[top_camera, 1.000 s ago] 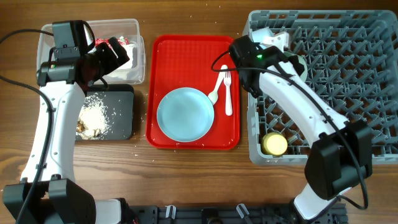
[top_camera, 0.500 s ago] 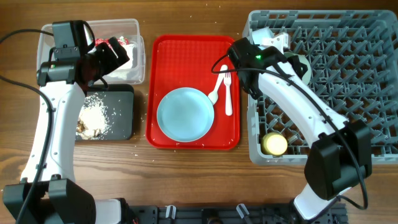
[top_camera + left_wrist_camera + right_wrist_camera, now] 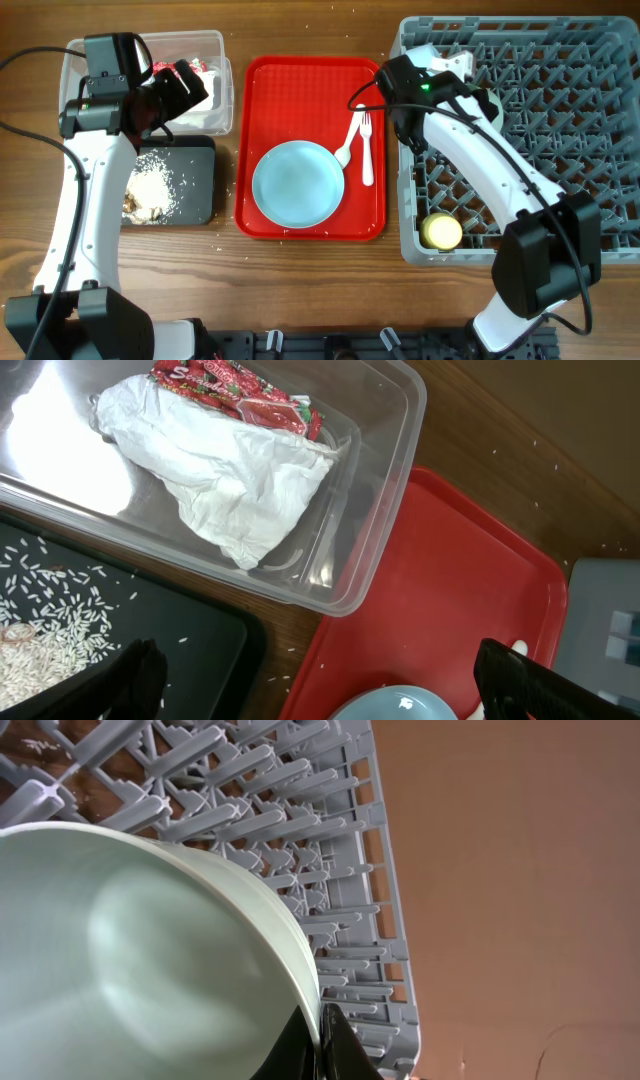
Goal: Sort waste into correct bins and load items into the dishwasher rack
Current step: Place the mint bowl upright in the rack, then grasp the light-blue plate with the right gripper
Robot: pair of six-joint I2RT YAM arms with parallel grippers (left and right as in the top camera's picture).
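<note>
We are seeing the right claw (image 3: 320, 1030) pinching closed on the rim of a pale blue-green bowl (image 3: 150, 950), over the grey dishwasher rack (image 3: 300, 810) on its side nearest the red serving tray (image 3: 310, 80). The left claw (image 3: 318, 660) is hanging wide open, gripping nothing, above the clear tub (image 3: 385, 510) holding the white napkin (image 3: 240, 480) and red wrapper (image 3: 240, 390). 1 yellow cup (image 3: 441, 231) is sitting in the rack, and the light blue plate (image 3: 297, 183) is lying on the serving tray.
</note>
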